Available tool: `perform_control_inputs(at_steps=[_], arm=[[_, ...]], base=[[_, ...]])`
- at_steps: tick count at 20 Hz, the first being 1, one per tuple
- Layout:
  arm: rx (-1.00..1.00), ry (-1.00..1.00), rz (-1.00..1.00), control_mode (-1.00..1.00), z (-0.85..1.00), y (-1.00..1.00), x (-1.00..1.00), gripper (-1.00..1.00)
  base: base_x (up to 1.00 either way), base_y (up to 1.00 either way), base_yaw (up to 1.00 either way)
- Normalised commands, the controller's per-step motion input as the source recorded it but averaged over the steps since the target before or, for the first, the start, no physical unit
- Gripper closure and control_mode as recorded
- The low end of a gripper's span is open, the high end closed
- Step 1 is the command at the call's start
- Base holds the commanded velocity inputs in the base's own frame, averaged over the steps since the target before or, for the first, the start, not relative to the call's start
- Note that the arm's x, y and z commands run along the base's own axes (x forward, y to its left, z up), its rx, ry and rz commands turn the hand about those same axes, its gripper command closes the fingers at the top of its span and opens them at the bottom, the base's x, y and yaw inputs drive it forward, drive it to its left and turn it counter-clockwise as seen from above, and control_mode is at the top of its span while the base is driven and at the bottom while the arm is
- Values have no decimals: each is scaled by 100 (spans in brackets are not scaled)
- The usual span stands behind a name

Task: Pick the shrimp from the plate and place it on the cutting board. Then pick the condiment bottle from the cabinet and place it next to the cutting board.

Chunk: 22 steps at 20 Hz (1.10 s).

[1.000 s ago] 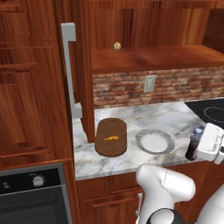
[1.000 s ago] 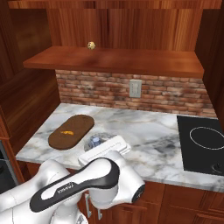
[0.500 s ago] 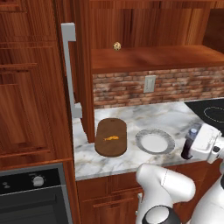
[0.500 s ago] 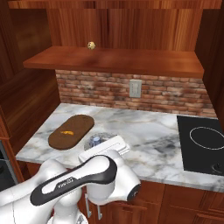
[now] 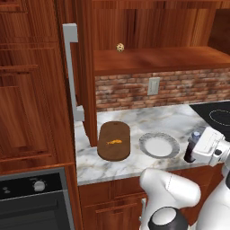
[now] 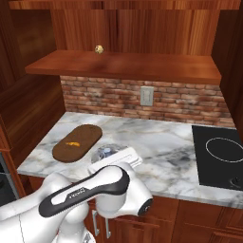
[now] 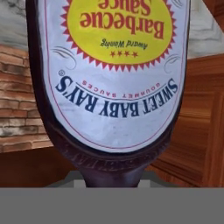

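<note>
My gripper (image 5: 197, 148) is shut on the condiment bottle (image 5: 192, 147), a dark bottle with a pale cap, held upright just right of the plate (image 5: 146, 146) near the counter's front edge. Whether its base touches the counter I cannot tell. In the hand view its white and yellow barbecue label (image 7: 109, 87) hangs upside down, very close. The orange shrimp (image 5: 113, 142) (image 6: 72, 144) lies on the dark cutting board (image 5: 114, 155) (image 6: 85, 135), left of the plate. In the right base view my arm covers most of the plate; the bottle cap (image 6: 107, 152) peeks out. The cabinet shelf (image 5: 161, 60) is above.
A small beige ball (image 5: 120, 47) (image 6: 99, 49) sits on the cabinet shelf. A black cooktop (image 5: 219, 116) (image 6: 218, 156) takes up the counter's right end. A tall door with a grey handle (image 5: 70, 72) stands left of the board, and an oven (image 5: 36, 197) is below it.
The gripper has carried the bottle a little to the left, closer to the plate. The shrimp, board and plate have stayed put.
</note>
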Motion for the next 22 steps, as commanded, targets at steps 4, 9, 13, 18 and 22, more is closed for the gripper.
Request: perform_control_inputs(at_steps=[4, 9, 13, 18, 22], arm=[[0, 0, 0, -100, -8, -16, 9, 100], [0, 0, 0, -100, -9, -15, 10, 100], [0, 0, 0, -100, -11, -10, 11, 100], [0, 0, 0, -100, -16, -6, 13, 100], [0, 0, 0, -100, -21, -2, 15, 100]], base=[[0, 0, 0], [0, 0, 0], [0, 0, 0], [0, 0, 0], [0, 0, 0]])
